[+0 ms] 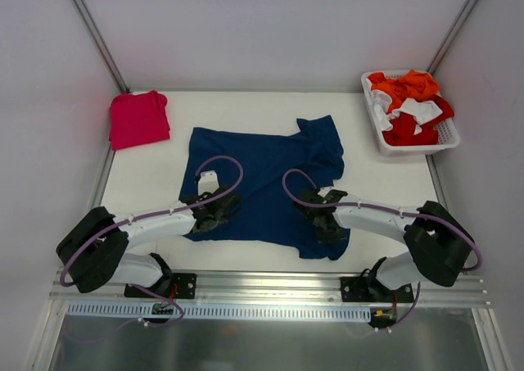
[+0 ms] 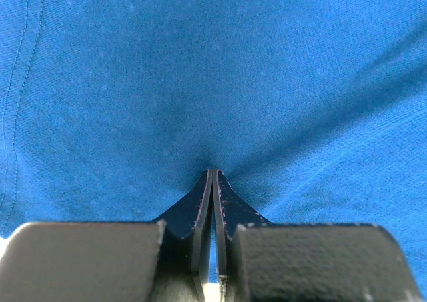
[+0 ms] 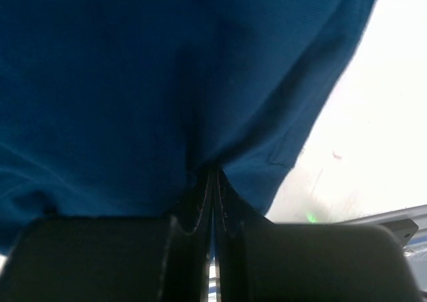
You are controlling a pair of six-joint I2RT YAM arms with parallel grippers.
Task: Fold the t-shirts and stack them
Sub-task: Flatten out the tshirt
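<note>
- One navy t-shirt lies spread out mid-way across the counter; the pinkish-red t-shirt sits folded at its far left corner.
- Left end effector and right end effector are each clamped tight on the navy cloth near its near hem.
- Far right stands a basket of clothes.

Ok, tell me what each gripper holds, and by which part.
Both pinch the navy shirt: the left gripper holds a fold of cloth in its near left part, the right gripper by its near right edge.
</note>
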